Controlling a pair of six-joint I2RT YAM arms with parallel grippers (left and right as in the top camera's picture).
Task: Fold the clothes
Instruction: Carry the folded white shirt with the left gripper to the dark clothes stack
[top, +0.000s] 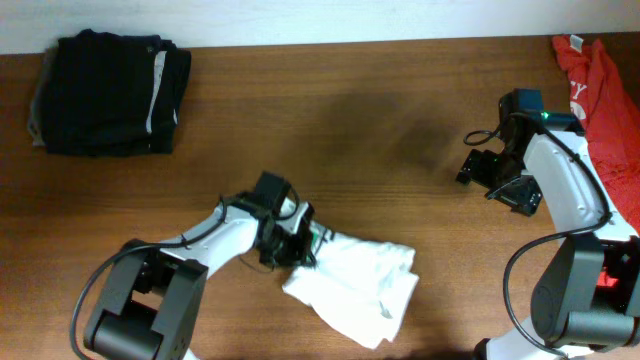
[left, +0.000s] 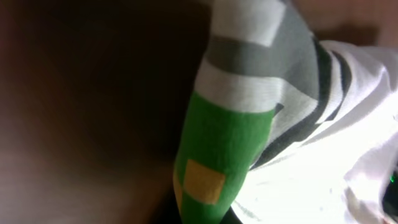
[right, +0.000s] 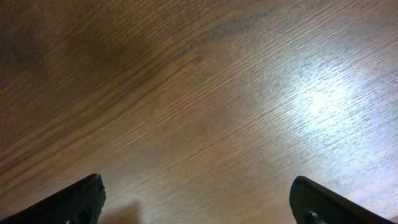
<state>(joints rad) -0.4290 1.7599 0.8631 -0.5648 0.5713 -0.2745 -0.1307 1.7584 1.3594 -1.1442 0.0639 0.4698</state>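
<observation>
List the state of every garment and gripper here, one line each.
white T-shirt, crumpled in a heap, not folded.
black clothes, folded in a stack at the far left.
red garment, loose and unfolded at the right edge.
left gripper, shut on the white T-shirt's edge.
right gripper, open, holding nothing.

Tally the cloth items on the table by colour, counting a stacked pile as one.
Black: 1, the folded black fabric pile
White: 1, the crumpled white cotton T-shirt
Red: 1, the red printed garment
Total: 3
</observation>
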